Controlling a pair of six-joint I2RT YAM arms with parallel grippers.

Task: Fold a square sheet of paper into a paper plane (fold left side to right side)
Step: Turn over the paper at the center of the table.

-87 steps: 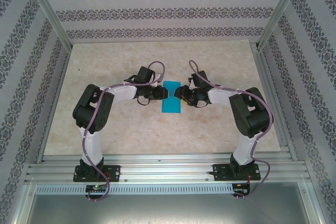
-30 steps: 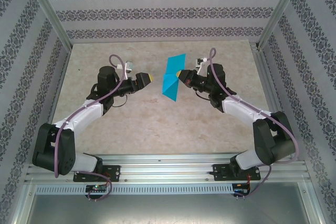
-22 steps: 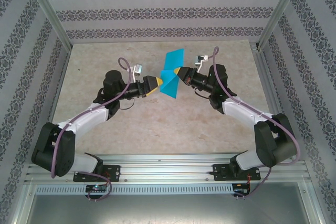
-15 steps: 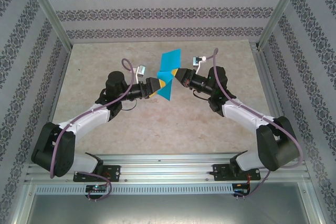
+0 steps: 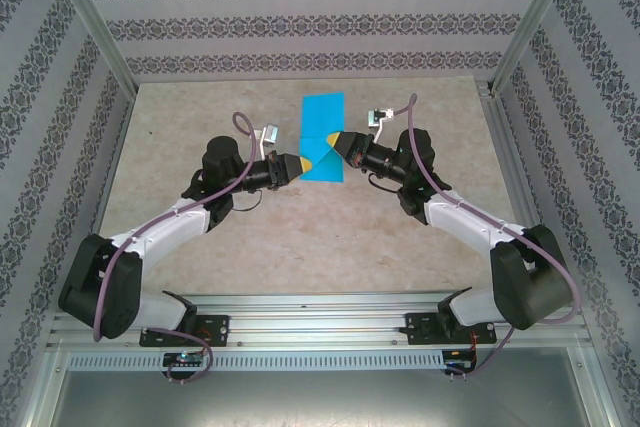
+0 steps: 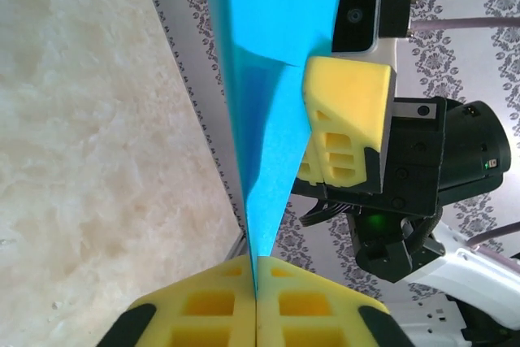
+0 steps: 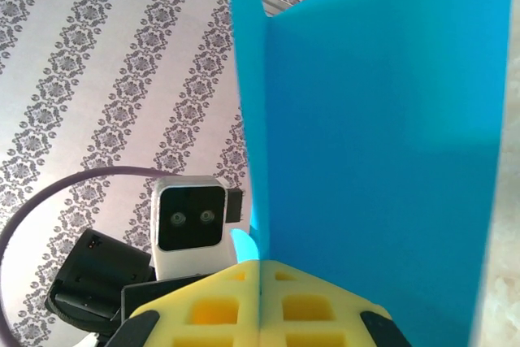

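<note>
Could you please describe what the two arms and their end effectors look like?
The left arm and right arm have white links joined by bulky black joint housings, with a purple cable running along each. The left end effector and right end effector have yellow fingers with square recesses, on black mounts. A small white camera box sits at each wrist.

We note the sheet of paper (image 5: 322, 119) up off the table (image 5: 300, 247), over its far middle, between the two grippers. The left gripper (image 5: 303, 161) pinches its near-left edge. The right gripper (image 5: 332, 138) pinches its right side, slightly farther back.
</note>
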